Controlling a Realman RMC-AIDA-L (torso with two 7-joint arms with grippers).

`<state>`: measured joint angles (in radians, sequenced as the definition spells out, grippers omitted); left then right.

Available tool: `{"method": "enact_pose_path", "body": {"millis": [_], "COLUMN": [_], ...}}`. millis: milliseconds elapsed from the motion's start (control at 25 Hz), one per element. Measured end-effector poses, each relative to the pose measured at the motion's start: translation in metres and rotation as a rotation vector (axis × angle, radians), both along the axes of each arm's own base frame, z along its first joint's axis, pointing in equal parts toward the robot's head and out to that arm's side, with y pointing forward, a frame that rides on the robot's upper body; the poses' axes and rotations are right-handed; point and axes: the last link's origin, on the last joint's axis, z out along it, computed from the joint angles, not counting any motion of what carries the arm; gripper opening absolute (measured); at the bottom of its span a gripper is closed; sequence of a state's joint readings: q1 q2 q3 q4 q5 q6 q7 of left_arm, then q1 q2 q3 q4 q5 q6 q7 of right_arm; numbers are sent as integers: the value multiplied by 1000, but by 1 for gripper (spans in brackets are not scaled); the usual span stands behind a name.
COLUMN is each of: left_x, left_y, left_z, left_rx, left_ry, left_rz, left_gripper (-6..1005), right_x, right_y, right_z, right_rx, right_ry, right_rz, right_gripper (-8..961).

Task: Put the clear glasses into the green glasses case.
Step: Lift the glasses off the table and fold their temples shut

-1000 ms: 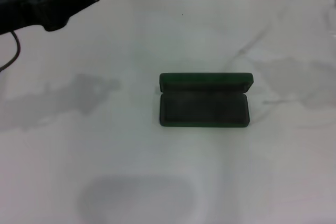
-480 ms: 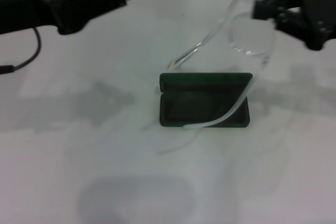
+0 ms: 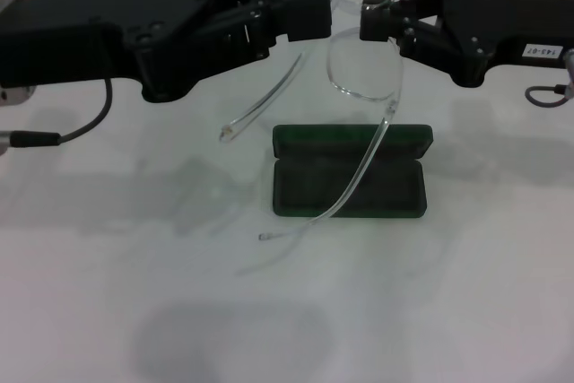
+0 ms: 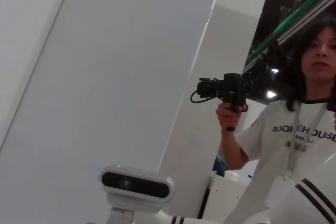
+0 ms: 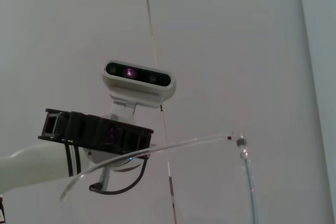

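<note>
The clear glasses [image 3: 363,69] hang in the air between the left end effector [image 3: 309,9] and the right end effector [image 3: 369,21], only the right one clamped on the frame, near the bridge, with the open green glasses case [image 3: 350,174] on the surface [image 3: 108,293] below them. One temple arm trails past the case's front wall, the other splays out beyond its left end. Lowered like this, those arms would likely catch on the rim, or flex and slip the grip.

We see two matte black, angular arms, the left arm [image 3: 134,29] trailing a dark cable [image 3: 85,123], the right arm [image 3: 475,24] studded with small screws and bearing a white printed label [image 3: 539,50].
</note>
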<state>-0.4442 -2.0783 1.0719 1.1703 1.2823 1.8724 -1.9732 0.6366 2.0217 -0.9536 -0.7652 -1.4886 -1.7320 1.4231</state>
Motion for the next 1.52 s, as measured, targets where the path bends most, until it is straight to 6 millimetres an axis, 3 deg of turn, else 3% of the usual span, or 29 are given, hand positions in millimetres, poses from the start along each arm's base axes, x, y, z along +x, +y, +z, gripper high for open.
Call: {"method": "enact_pose_path", "body": {"millis": [680, 1520], "left_x": [6, 1], "left_y": [2, 1], "left_z": [-2, -7], "left_rx": [-11, 1], "left_ry": [-3, 5], "left_rz": [-20, -18], "left_gripper": [51, 52], "right_x": [-12, -26], "right_y": [-7, -11], "right_z": [-30, -33], "right_rx": [-81, -94], "right_ry": [-71, -32], "right_rz": [54, 110], "right_gripper": [83, 83]}}
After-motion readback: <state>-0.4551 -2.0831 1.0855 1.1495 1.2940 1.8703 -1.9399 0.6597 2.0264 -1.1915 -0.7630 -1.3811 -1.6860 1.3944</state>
